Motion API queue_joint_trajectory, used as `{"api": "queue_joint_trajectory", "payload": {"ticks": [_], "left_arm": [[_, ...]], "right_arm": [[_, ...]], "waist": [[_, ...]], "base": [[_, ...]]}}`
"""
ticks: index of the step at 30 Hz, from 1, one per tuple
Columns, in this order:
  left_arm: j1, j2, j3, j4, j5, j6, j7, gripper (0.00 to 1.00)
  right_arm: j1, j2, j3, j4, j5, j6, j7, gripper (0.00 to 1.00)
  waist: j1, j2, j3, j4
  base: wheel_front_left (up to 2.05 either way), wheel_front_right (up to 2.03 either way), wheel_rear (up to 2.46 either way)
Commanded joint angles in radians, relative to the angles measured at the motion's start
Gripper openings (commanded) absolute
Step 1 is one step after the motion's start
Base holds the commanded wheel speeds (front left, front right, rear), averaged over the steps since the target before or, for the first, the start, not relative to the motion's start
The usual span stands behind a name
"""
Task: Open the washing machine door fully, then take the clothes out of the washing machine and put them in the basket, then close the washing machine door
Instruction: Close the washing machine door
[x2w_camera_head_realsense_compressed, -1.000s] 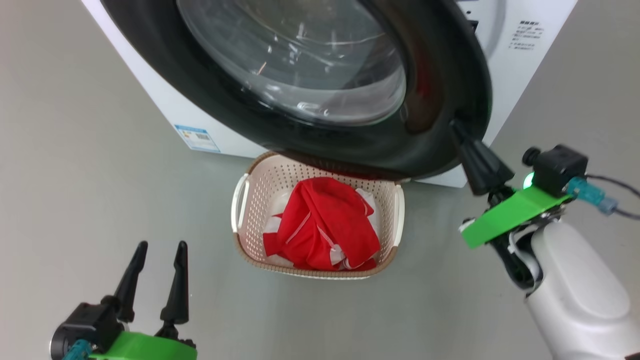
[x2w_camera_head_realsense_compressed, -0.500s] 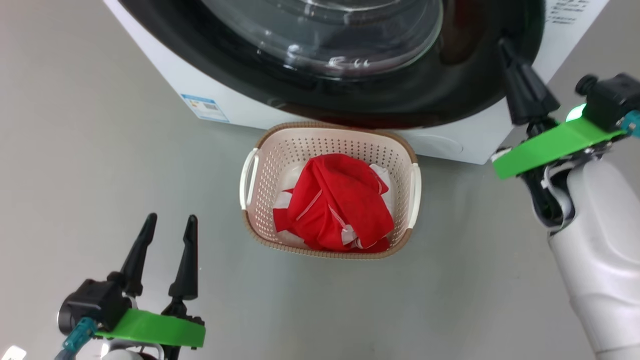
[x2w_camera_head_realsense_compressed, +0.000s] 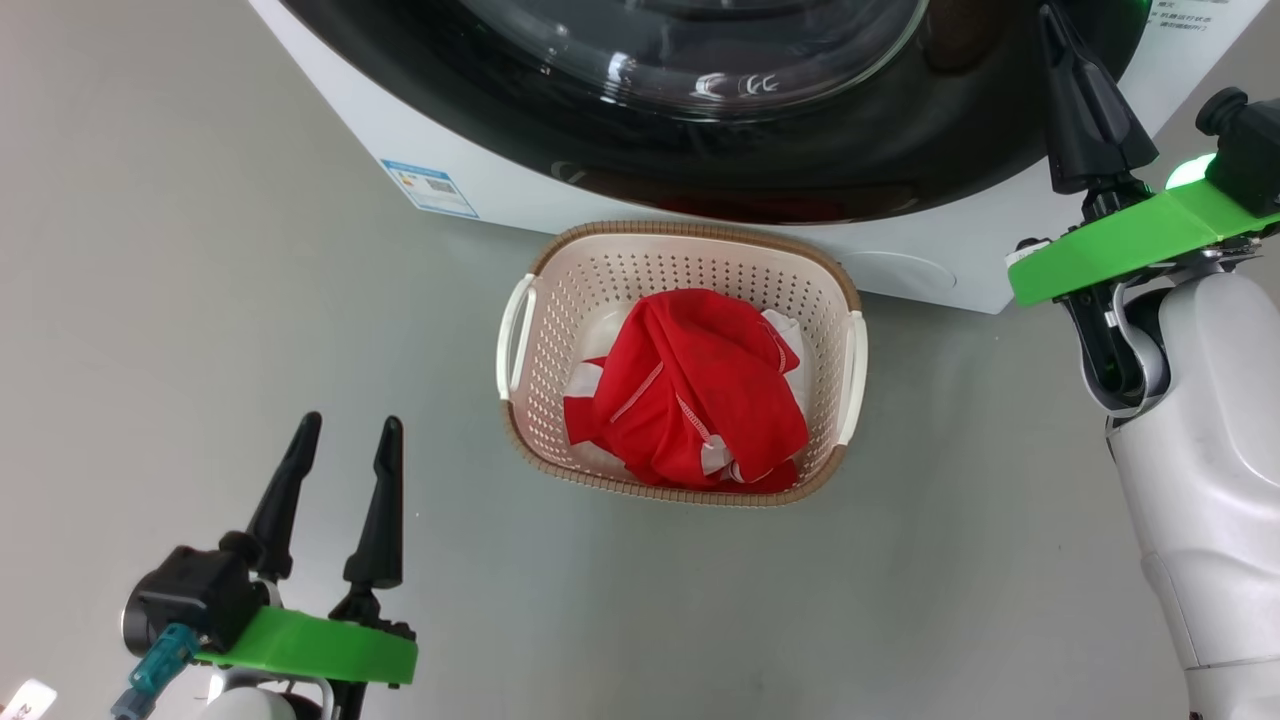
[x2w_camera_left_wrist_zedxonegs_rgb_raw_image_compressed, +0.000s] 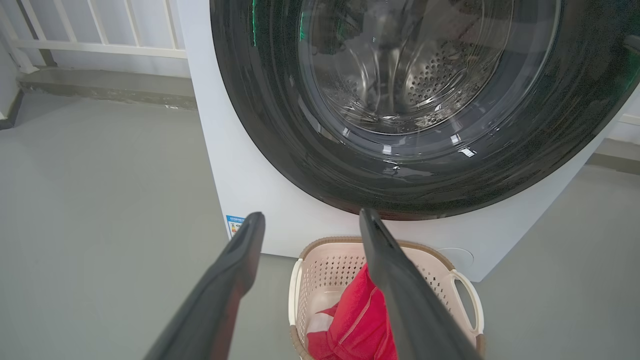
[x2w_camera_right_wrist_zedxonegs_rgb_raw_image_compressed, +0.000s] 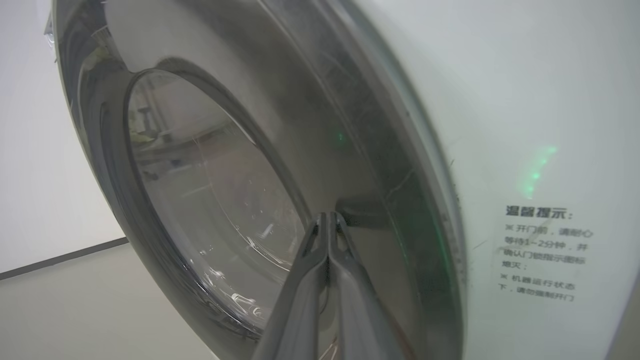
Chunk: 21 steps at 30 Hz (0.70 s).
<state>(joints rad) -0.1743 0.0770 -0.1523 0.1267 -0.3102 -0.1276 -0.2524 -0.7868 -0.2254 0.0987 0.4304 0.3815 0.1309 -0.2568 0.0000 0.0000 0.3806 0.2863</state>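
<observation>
Door (x2w_camera_head_realsense_compressed: 700, 175): close against the washer (x2w_camera_head_realsense_compressed: 960, 245) front (latch not discernible).
Clothes (x2w_camera_head_realsense_compressed: 700, 390): red heap inside basket (x2w_camera_head_realsense_compressed: 690, 232), on floor just before the washer.
Right end effector (x2w_camera_right_wrist_zedxonegs_rgb_raw_image_compressed: 327, 216): fingers pressed together, empty, tips at the door's black ring.
Left end effector (x2w_camera_head_realsense_compressed: 352, 420): fingers parted, empty, above floor, well apart from basket.

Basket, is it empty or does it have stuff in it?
It has stuff in it: red and white clothes lie bunched up inside the basket, covering most of its bottom.
</observation>
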Motion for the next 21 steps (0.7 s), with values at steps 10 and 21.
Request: {"api": "queue_joint_trajectory", "payload": {"ticks": [10, 21], "left_arm": [[-0.004, 0.026, 0.043, -0.002, -0.005, -0.003, -0.009, 1.00], [0.023, 0.055, 0.073, 0.036, -0.006, -0.003, -0.009, 1.00]], "right_arm": [[0.084, 0.008, 0.078, -0.047, 0.001, 0.000, -0.005, 0.33], [0.270, 0.012, 0.107, -0.049, 0.024, 0.000, -0.005, 1.00]], "waist": [[0.0000, 0.0000, -0.057, -0.028], [0.0000, 0.0000, -0.138, -0.102]], "base": [[0.00, 0.00, 0.00], [0.00, 0.00, 0.00]]}}
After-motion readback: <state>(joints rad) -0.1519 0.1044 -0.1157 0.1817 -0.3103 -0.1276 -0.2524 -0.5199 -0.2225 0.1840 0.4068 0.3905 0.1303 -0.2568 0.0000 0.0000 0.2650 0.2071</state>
